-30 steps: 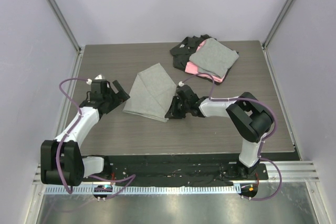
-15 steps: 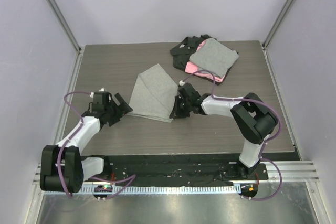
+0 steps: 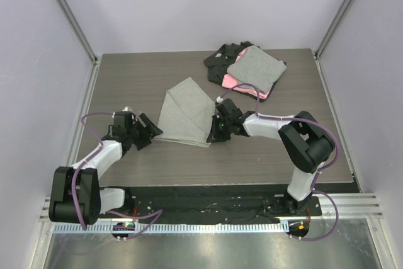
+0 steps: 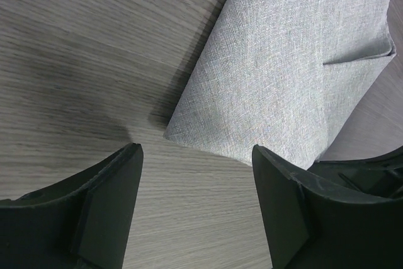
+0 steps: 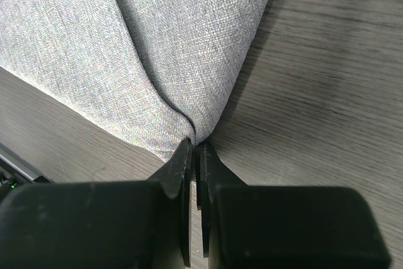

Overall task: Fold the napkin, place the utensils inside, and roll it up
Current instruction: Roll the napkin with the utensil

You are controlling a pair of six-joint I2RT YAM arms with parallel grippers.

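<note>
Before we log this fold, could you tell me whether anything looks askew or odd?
The napkin lies askew to the table edges, folded into an uneven wedge, its near right corner pinched in the right gripper. The cloth pile at the back is untidy. No utensils show.

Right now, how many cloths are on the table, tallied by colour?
Grey: 2, the napkin and the folded cloth behind it
Pink: 1, the pink cloth
Black: 1, the black cloth
Total: 4
</note>
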